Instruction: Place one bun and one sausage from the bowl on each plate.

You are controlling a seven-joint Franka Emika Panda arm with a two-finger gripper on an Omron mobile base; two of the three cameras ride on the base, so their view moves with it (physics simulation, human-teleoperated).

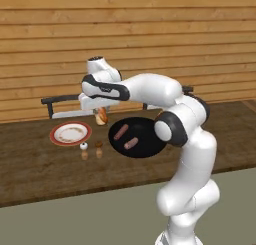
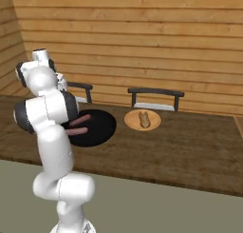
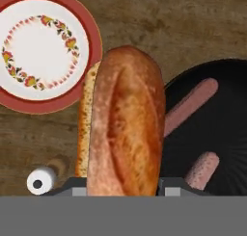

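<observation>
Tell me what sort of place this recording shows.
Probably a simulated dining spot: a wooden table with chairs against a plank wall, set with a red-rimmed plate and a black bowl holding sausages.

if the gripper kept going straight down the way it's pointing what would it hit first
The gripper, holding the golden bun, points down at bare wooden table between the red-rimmed plate and the black bowl. The bun would probably touch table first, though depth is unclear.

Glossy white rounded arm (image 1: 192, 154) with dark joint bands and a bulbous white base segment
</observation>
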